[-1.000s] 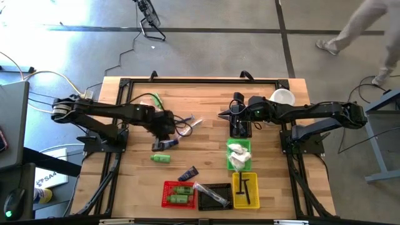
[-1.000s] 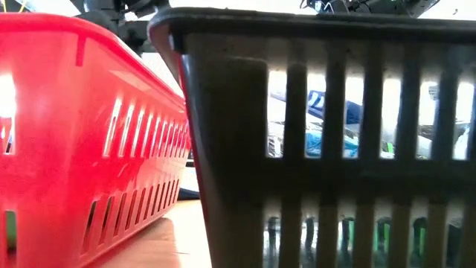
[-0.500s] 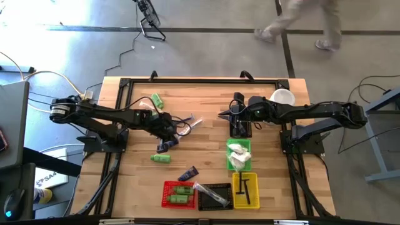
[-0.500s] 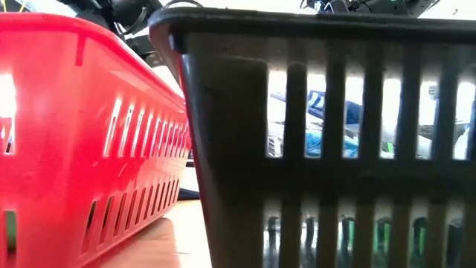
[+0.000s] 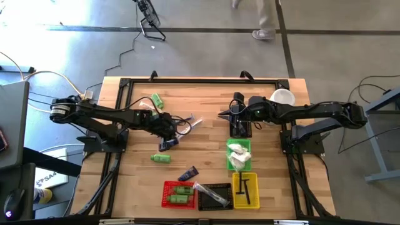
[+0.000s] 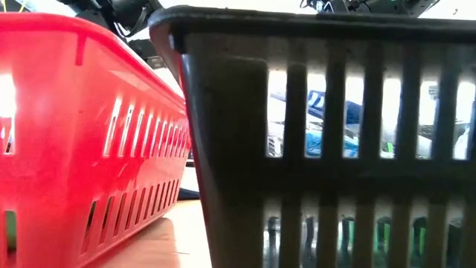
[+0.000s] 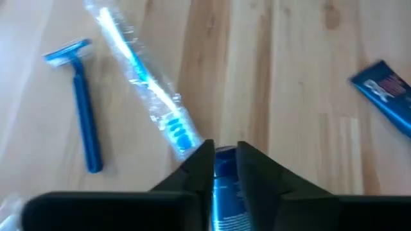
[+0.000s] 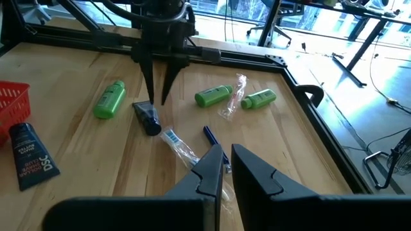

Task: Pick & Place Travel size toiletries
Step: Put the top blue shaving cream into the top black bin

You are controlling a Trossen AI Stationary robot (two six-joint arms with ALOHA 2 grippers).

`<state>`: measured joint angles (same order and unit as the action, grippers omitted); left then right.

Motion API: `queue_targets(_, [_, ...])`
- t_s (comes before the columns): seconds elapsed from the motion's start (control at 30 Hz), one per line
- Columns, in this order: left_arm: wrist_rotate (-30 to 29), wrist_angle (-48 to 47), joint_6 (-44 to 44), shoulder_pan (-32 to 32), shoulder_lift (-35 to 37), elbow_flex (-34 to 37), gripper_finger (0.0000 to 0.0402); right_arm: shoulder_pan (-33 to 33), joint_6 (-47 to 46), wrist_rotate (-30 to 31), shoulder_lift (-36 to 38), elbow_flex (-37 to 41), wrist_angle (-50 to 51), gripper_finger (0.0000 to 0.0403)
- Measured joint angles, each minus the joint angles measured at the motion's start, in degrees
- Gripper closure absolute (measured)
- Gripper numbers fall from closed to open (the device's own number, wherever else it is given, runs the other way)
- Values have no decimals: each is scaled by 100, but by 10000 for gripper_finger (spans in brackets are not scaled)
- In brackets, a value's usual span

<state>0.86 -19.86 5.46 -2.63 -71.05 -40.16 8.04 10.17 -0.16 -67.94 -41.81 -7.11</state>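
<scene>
A dark navy tube (image 5: pixel 165 145) lies slanted on the wood left of centre. My left gripper (image 7: pixel 225 151) points down over its far end (image 7: pixel 224 168), open, one finger on each side. A second navy tube (image 5: pixel 188 173), green bottles (image 5: pixel 160 158) (image 5: pixel 155 100), a clear-wrapped toothbrush (image 7: pixel 138 90) and a blue razor (image 7: pixel 80 106) lie loose on the table. My right gripper (image 8: pixel 225 153) hangs still beyond the green basket, shut to a thin slit with nothing in it. My left gripper's fingers (image 8: pixel 149 96) come from above, slanting down, and straddle the navy tube's far end (image 7: pixel 224 168). The tube lies flat on the table. Whether the fingers touch it, I cannot tell.
Along the near edge stand a red basket (image 5: pixel 178 194) with green bottles, a black basket (image 5: pixel 215 195) and a yellow one (image 5: pixel 245 189). A green basket (image 5: pixel 239 156) holds white packets. A white cup (image 5: pixel 282 97) stands far right. The baskets fill the low view.
My left gripper has sunk toward the navy tube and tipped further downward. The tube has turned a little on the table and now lies more slanted.
</scene>
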Motion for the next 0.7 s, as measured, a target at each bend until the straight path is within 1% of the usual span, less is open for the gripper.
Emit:
queue_targets(0.13, [-299, 0, 234, 0, 0, 0, 276, -1, 0, 0, 0, 1, 0, 378])
queue_targets(0.3, [-321, -2, 255, 0, -2, 0, 201, -1, 1, 0, 0, 1, 0, 378])
queue_targets(0.4, [-321, 0, 255, 2, -2, 0, 166, 1, 2, 0, 0, 1, 0, 378])
queue_targets(0.53, [-321, 31, 260, 0, -2, 0, 140, -1, 3, 0, 0, -1, 1, 378])
queue_targets(0.7, [-290, -24, 845, 2, -2, -7, 136, -1, 17, 0, 0, 0, 1, 378])
